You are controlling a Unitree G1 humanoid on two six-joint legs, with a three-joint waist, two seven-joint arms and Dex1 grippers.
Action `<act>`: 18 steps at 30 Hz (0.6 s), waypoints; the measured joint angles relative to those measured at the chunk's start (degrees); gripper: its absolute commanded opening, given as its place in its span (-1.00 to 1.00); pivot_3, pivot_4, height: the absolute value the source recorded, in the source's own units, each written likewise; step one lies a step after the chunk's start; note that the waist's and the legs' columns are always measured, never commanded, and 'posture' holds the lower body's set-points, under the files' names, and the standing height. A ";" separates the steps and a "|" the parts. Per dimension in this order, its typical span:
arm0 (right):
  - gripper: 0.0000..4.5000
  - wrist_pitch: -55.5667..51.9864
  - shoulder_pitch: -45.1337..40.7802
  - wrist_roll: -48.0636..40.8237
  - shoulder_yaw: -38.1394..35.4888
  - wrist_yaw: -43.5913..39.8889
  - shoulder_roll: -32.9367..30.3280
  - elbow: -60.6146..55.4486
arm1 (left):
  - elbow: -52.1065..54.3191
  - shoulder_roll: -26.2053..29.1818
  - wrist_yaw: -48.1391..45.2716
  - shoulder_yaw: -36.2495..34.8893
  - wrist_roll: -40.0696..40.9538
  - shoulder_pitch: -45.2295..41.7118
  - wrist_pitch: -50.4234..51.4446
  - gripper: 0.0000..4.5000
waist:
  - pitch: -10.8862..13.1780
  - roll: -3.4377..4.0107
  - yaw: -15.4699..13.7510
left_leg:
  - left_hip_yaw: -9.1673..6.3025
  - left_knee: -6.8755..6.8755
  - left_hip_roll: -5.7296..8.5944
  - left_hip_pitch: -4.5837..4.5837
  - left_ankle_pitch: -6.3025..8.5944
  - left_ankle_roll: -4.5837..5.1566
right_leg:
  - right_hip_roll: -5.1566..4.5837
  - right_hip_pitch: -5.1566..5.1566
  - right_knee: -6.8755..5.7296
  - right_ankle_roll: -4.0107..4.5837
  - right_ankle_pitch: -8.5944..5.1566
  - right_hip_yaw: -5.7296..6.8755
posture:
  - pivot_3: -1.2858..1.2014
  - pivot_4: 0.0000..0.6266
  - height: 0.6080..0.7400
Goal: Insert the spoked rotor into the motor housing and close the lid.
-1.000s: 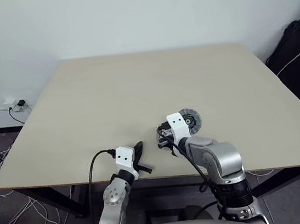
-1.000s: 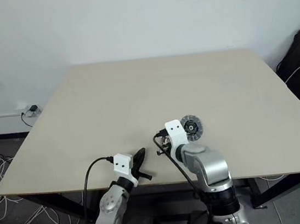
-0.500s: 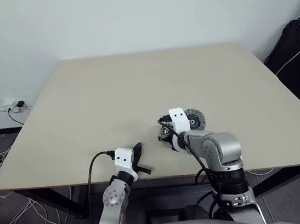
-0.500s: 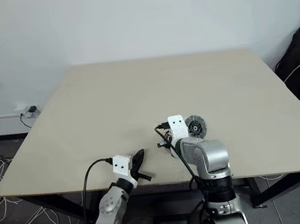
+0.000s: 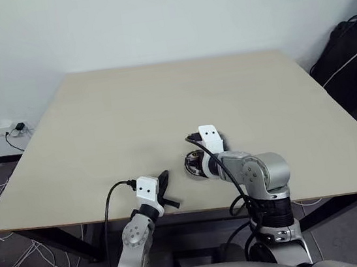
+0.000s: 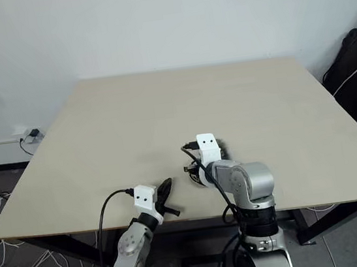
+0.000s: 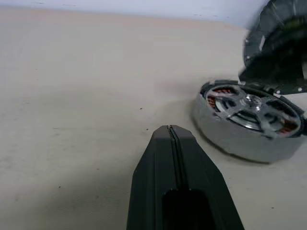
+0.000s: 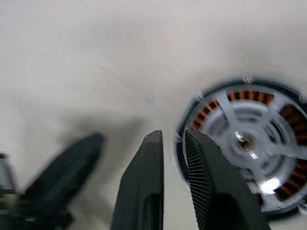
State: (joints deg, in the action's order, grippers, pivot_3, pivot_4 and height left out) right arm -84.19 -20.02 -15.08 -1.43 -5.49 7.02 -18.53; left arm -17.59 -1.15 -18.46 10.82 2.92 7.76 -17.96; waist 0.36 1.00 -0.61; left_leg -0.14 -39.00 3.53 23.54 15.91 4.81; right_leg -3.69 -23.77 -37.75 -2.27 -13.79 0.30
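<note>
The spoked rotor (image 8: pixel 244 143) sits inside the motor housing (image 7: pixel 244 139), its silver spokes lying over the copper windings. The pair rests on the table near the front edge (image 5: pixel 192 165). My right gripper (image 8: pixel 172 139) points down at the side of the housing nearest my left gripper. Its fingers are a narrow gap apart with nothing between them, one fingertip (image 8: pixel 194 143) by the rotor's rim. My left gripper (image 7: pixel 170 132) is shut and empty, level above the table a short way left of the housing (image 5: pixel 164 186). The lid is hidden behind my right wrist.
The beige table (image 5: pixel 161 103) stretches bare to the back and both sides. Its front edge runs just below my grippers. Loose cables (image 5: pixel 11 261) lie on the floor at the left, and a black bag (image 5: pixel 352 51) stands beyond the right edge.
My right hand has risen a little, shifted left and rolled, so its wrist now covers the lid that showed beside it. Its fingers have parted slightly. The left gripper has stayed still.
</note>
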 measured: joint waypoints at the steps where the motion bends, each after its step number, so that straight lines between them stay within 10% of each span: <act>1: -0.65 0.19 -0.14 -0.39 0.04 -0.14 0.09 -0.06 | 0.00 0.00 -0.05 0.02 0.00 -0.01 0.00 -1.00 | 0.00 0.00 0.00 | 0.00 0.00 0.00 0.00 0.00 0.00 | 0.00 0.00 0.00 0.00 0.00 0.00 | 0.03 -1.00 1.00; 7: -0.65 7.92 0.49 -0.72 5.96 -2.36 -3.11 -0.19 | 0.00 -0.02 -0.24 0.01 0.01 -0.06 0.05 -1.00 | 0.00 0.00 0.13 | 0.00 0.00 0.00 0.00 0.00 0.00 | 0.01 0.00 0.02 0.00 0.00 0.00 | 0.03 -1.00 1.00; 18: -0.65 38.37 0.50 11.63 34.61 -24.25 -37.93 -0.70 | -0.01 -0.31 -0.32 -0.02 0.01 -0.11 0.09 -1.00 | 0.07 -0.15 -0.26 | 0.00 -0.12 -0.05 -0.01 -0.02 0.08 | -0.01 0.14 0.12 0.27 -0.16 0.07 | 0.03 -1.00 1.00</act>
State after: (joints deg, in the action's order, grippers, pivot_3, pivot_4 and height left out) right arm -45.82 -19.53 -3.45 33.19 -29.74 -30.91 -19.24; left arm -17.59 -1.47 -18.78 10.80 2.94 7.66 -17.87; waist 0.43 0.86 -0.87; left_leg -0.15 -39.12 3.47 23.53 15.89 4.89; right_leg -3.70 -23.63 -37.62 -2.00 -13.95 0.38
